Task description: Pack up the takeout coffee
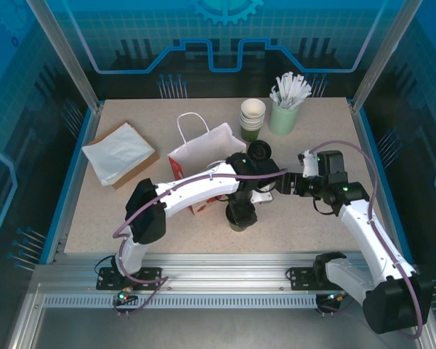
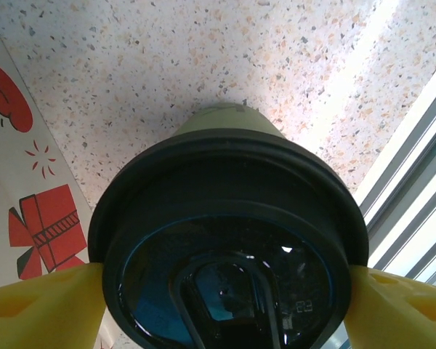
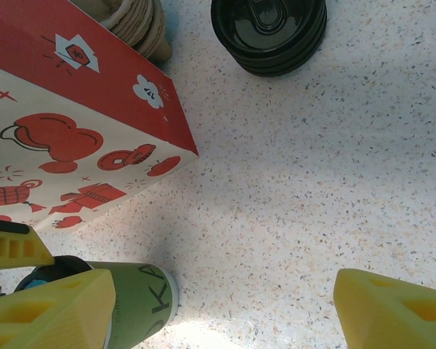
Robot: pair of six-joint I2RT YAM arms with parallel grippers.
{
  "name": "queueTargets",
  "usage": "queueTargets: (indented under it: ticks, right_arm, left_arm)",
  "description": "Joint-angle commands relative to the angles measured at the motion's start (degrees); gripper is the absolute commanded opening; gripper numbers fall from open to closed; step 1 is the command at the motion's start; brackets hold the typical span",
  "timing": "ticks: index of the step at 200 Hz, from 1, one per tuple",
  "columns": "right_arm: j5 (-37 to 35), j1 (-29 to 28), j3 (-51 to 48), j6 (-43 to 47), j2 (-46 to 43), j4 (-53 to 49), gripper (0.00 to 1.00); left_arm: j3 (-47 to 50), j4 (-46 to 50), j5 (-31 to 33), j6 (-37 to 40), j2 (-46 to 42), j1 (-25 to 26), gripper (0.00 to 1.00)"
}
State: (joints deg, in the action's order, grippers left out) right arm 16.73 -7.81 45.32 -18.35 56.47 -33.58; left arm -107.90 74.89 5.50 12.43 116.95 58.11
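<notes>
The takeout coffee [image 2: 229, 218], an olive-green cup under a black lid, stands on the speckled table just right of the paper bag [image 1: 200, 156]. My left gripper [image 2: 225, 291] comes down on it from above. Its yellow fingertips [image 2: 51, 305] meet the lid's rim on both sides, so it is shut on the cup. From above, the cup [image 1: 238, 224] peeks out under that gripper [image 1: 241, 211]. My right gripper [image 3: 225, 305] hangs open over bare table to the cup's right, nothing between its fingers. The cup's green wall [image 3: 142, 294] stands beside its left finger.
The red-and-white bag [image 3: 73, 123] stands upright with its handles up. A stack of black lids [image 1: 260, 153] lies behind the cup. Nested lidless cups [image 1: 252, 115] and a pale green cup of white sticks [image 1: 285, 113] stand at the back. White napkins [image 1: 120, 153] lie at left.
</notes>
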Motion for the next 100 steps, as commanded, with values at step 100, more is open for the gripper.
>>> queueTargets:
  ticks: [100]
  right_arm:
    - [1.82, 0.83, -0.94, 0.86, -0.13, 0.01, 0.8]
  left_arm:
    - [-2.58, 2.2, -0.26, 0.75, 1.34, -0.35, 0.78]
